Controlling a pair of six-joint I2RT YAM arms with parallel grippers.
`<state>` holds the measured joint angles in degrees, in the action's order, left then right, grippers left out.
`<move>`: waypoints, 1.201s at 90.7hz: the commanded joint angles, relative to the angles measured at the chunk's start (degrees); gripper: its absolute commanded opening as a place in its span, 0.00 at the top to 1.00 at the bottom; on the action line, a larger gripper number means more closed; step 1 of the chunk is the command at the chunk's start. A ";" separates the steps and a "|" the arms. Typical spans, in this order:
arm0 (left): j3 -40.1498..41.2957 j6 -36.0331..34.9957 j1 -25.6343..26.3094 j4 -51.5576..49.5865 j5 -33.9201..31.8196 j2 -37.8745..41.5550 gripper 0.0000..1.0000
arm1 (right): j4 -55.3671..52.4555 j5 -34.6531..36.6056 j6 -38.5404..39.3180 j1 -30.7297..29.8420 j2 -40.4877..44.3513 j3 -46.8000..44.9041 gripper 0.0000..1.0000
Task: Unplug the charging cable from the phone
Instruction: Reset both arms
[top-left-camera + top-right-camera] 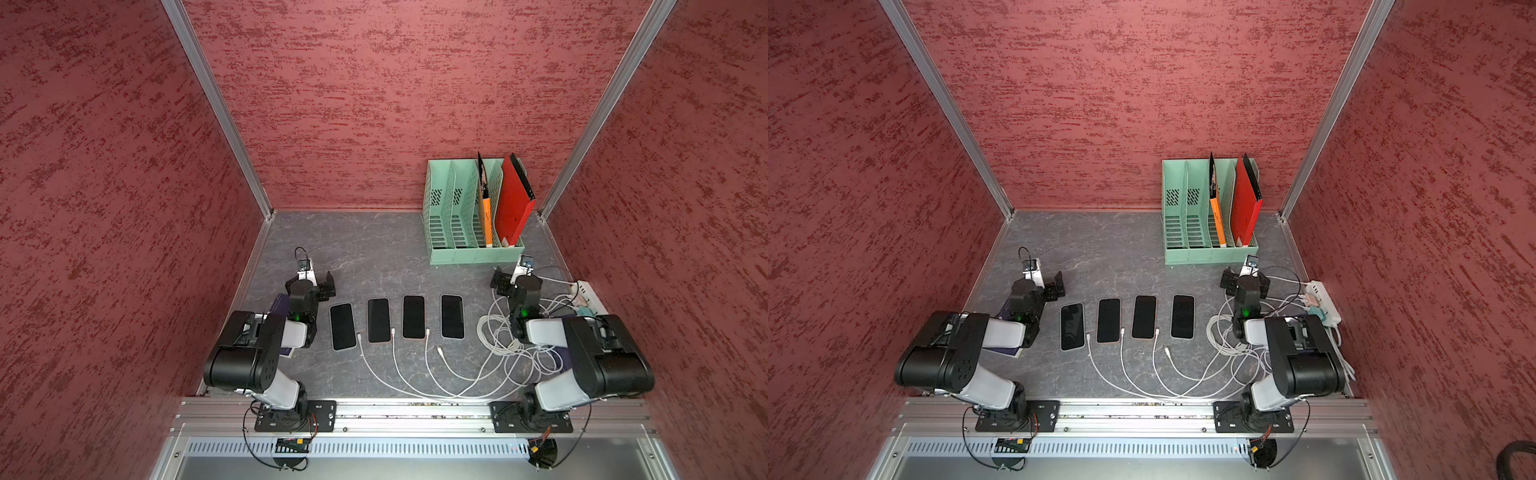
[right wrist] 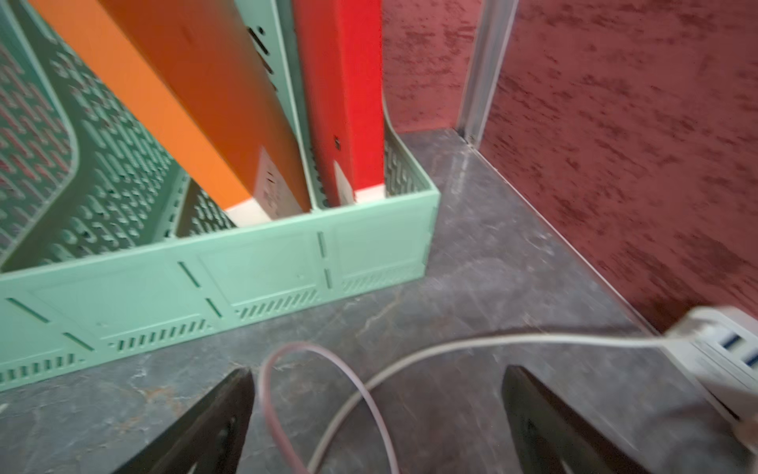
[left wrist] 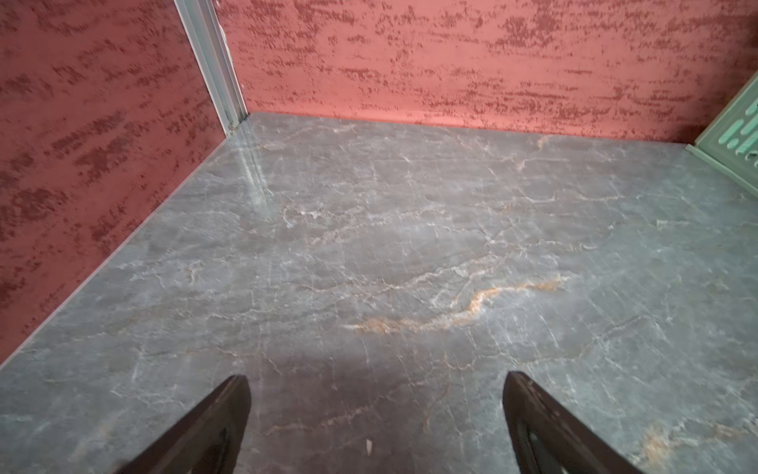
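Layout: first phone [image 1: 343, 326], second phone [image 1: 378, 320], third phone [image 1: 414, 316] and fourth phone [image 1: 452, 316], counting from the left edge of the table [image 1: 374, 249], lie flat in a row, long axes running near edge to far edge, the first one's far end tipped slightly left. White cable ends [image 1: 393, 332] sit right at the near right corners of the first three, can't tell if they're seated; the loose plug [image 1: 439, 351] lies just off the fourth phone's near end, apart, tip toward the far edge. Left arm [image 1: 245, 357] and right arm [image 1: 602, 357] are folded, elbows high over the near edge, wrists reaching toward the far edge. Left gripper [image 1: 311, 286] is just past the first phone's far left corner, fingers [image 3: 229, 410] spread wide, empty. Right gripper [image 1: 516, 282] is spread and empty too, between the fourth phone and the power strip [image 1: 590, 299] by the right edge, slack cables [image 2: 451, 342] on the table under it.
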<state>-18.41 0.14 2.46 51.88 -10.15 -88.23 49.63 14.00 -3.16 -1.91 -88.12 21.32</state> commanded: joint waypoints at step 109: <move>-2.00 0.74 -2.53 1.99 2.51 0.72 0.00 | 5.42 -6.70 2.01 0.85 -0.43 -0.63 0.01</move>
<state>-19.70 0.58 0.21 52.99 -8.58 -88.07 53.34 8.05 -1.85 -1.43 -88.53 20.93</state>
